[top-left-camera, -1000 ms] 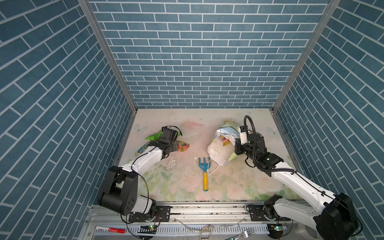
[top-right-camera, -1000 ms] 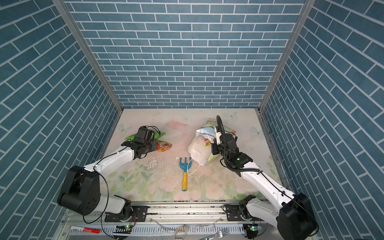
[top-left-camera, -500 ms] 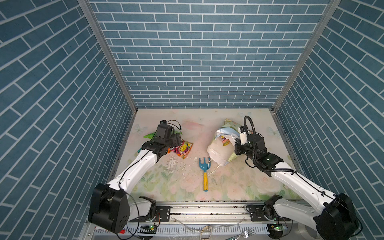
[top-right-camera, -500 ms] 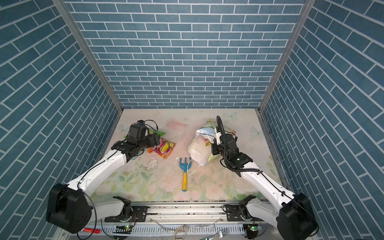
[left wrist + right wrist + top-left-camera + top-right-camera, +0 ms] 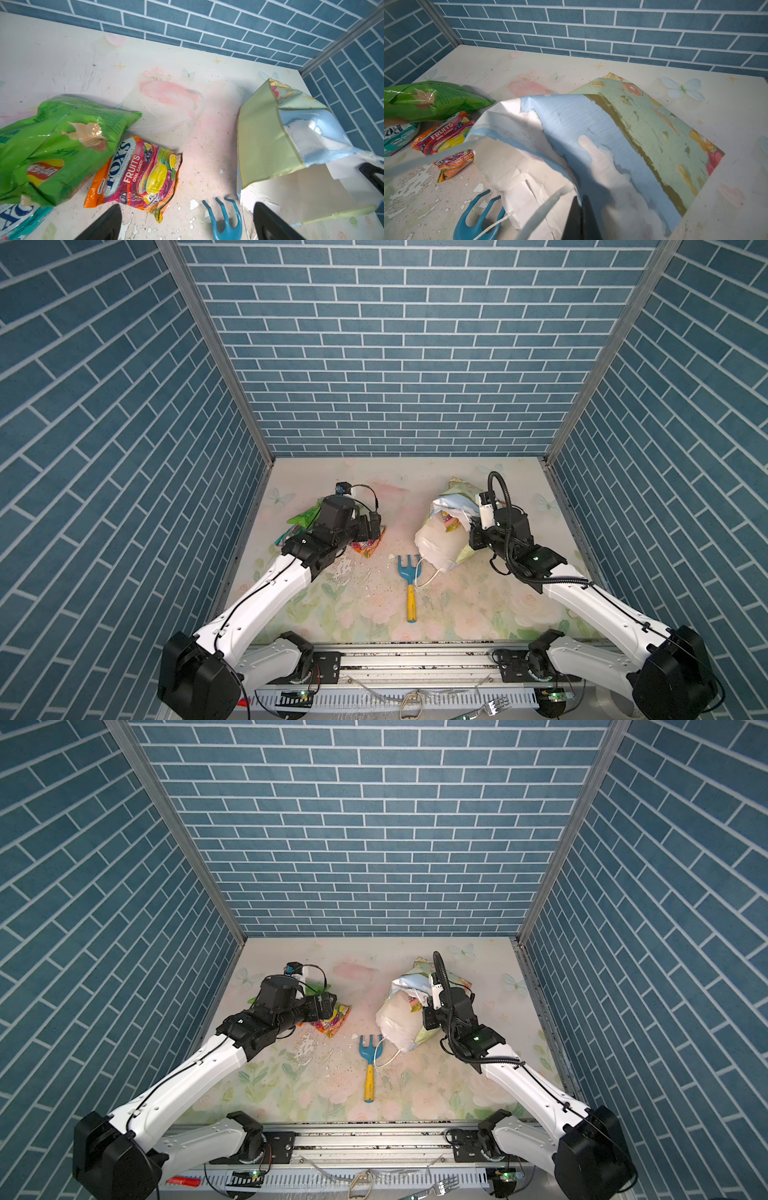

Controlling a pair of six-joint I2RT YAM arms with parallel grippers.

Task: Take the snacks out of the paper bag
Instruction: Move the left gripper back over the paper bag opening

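Note:
The paper bag [image 5: 440,545] [image 5: 397,1025] lies on its side at the right, its white inside facing the front left. My right gripper [image 5: 581,207] is shut on the bag's upper rim [image 5: 529,116]. One snack packet [image 5: 449,523] shows inside the mouth. On the left lie a large green packet [image 5: 62,133] [image 5: 425,99], an orange-red fruit candy packet [image 5: 141,174] [image 5: 368,546] [image 5: 332,1022] and a teal-white packet [image 5: 16,216] [image 5: 398,133]. My left gripper [image 5: 187,205] [image 5: 374,526] hovers open just beside the fruit packet, holding nothing.
A toy rake with a blue head and yellow handle [image 5: 409,578] [image 5: 369,1052] [image 5: 225,218] lies in the middle, touching the bag's white cord handle [image 5: 428,576]. Blue brick walls close in the floral table [image 5: 478,605] on three sides.
My left gripper has opened and let go of the orange-red fruit packet, which now lies on the table, and has shifted right. The right arm and the bag have not moved.

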